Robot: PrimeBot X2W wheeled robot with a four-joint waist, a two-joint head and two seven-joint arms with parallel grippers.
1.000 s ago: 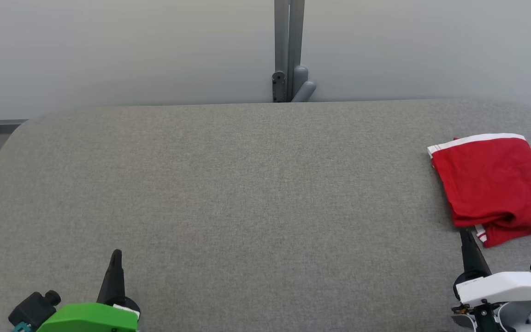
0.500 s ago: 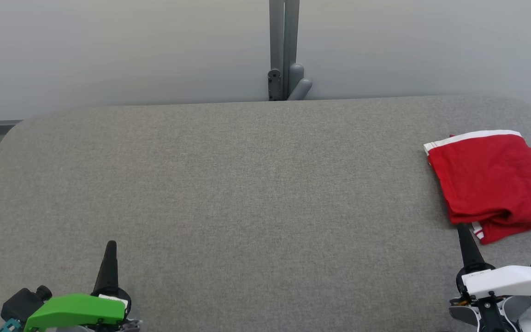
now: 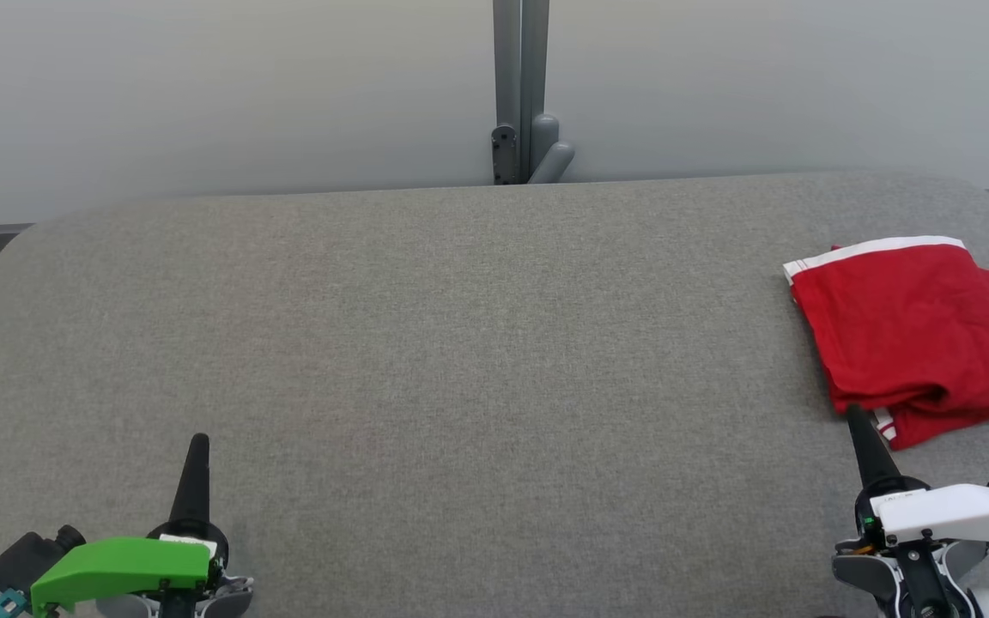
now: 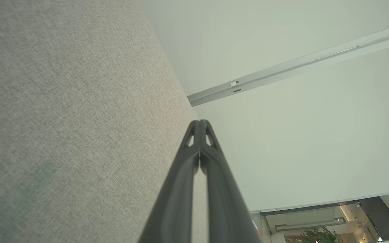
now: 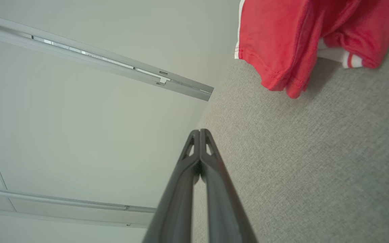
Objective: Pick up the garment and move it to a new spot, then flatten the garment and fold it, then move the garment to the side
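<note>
1. Nearest, at the left, the left gripper with its green housing sits over the grey woven fabric-covered table. Its two long dark fingers are pressed together with nothing between them, as the left wrist view shows plainly.
2. At the near right, the right gripper with its white housing points away from the robot. Its fingers are also pressed together and empty.
3. Just beyond the right gripper's tip lies the folded red garment with white striped trim. It is on the table's right side, running out past the right edge of the head view. In that view the tip stands just beside the garment's near left corner. The right wrist view shows the garment ahead of the fingertips and off to one side, with bare table between them.
4. Farthest off, behind the table's far edge, a grey upright metal post stands against a pale plain wall.
</note>
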